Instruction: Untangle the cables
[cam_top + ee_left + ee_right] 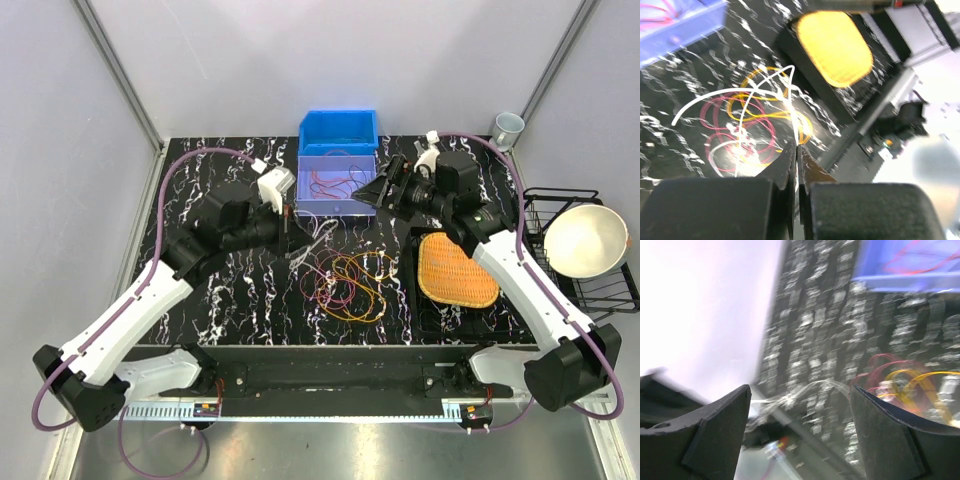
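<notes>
Closed, left gripper holding white cable.

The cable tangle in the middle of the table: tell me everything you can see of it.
The cable tangle is a loose heap of thread-thin wires, mostly orange-yellow and red-magenta loops. They lie flat and overlap on the black marbled table, just left of the woven orange mat. A white wire arcs up out of it to the shut left gripper, which seems to pinch it. Nothing else touches the heap; the open right gripper is apart, by the tray.
</notes>
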Controlling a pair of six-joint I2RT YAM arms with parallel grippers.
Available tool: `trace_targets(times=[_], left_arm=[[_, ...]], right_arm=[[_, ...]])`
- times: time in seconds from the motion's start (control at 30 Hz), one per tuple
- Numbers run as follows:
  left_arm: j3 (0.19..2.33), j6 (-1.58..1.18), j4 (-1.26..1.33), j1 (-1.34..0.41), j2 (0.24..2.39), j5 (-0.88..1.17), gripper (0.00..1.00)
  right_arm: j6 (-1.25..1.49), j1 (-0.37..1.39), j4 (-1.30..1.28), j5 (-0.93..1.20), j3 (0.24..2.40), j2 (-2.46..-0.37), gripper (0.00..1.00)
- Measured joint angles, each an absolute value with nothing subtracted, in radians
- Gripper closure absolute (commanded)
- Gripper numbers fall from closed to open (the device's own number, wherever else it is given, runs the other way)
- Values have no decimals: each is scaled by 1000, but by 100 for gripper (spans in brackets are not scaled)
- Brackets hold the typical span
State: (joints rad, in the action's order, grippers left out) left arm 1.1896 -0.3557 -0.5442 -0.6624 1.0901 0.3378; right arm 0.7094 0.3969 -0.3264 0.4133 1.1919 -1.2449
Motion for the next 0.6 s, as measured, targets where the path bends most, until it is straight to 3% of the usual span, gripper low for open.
trace_targets(times=[0.3,0.6], left_arm=[[1037,-442,-377,-640,1055,538,100],[1021,-532,-225,-640,1065,612,100]], right_arm=[[1038,402,-34,680,983,-1205,20],[1162,474,117,727,944,-1205,25]])
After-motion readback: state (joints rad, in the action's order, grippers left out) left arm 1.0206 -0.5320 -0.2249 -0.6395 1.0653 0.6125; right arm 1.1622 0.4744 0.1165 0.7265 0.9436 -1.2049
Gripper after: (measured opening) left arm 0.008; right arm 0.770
